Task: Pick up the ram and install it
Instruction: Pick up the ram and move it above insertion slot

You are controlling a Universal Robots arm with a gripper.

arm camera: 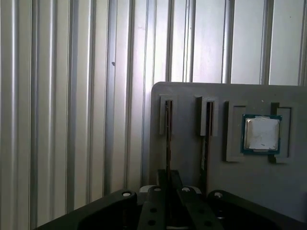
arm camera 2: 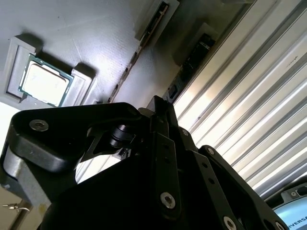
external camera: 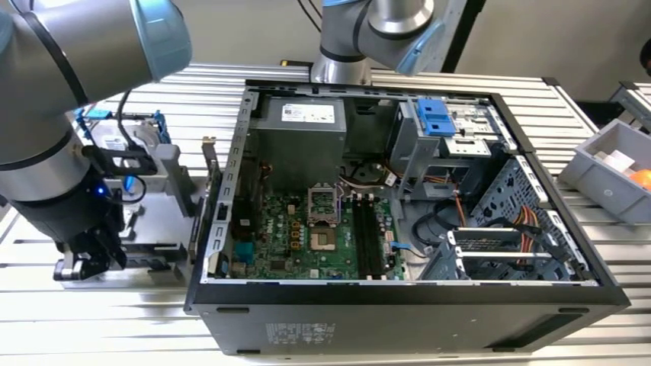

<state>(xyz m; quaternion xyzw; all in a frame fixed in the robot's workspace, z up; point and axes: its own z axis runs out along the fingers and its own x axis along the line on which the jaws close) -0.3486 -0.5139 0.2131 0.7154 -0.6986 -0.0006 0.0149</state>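
Two ram sticks stand on edge in narrow slots of a grey fixture (arm camera: 187, 96). The ram (arm camera: 168, 139) (arm camera 2: 192, 57) in the slot farther from the processor chip runs straight between my black fingers. My gripper (arm camera: 169, 179) (arm camera 2: 160, 108) sits low over that stick, with its fingers pressed close on either side of it. The other stick (arm camera: 206, 139) (arm camera 2: 144, 43) stands free in the neighbouring slot. In the exterior view my gripper (external camera: 87, 263) is down at the fixture, on the exterior view's left of the open computer case (external camera: 407, 297). The motherboard's long memory slots (external camera: 368, 236) lie inside the case.
A square processor chip (arm camera: 261, 134) (arm camera 2: 44, 82) lies in its own recess on the fixture. A drive in a blue frame (external camera: 127, 133) stands behind my arm. A second arm's base (external camera: 341, 69) rises behind the case. A grey bin (external camera: 610, 168) sits at the exterior view's right on the ribbed metal table.
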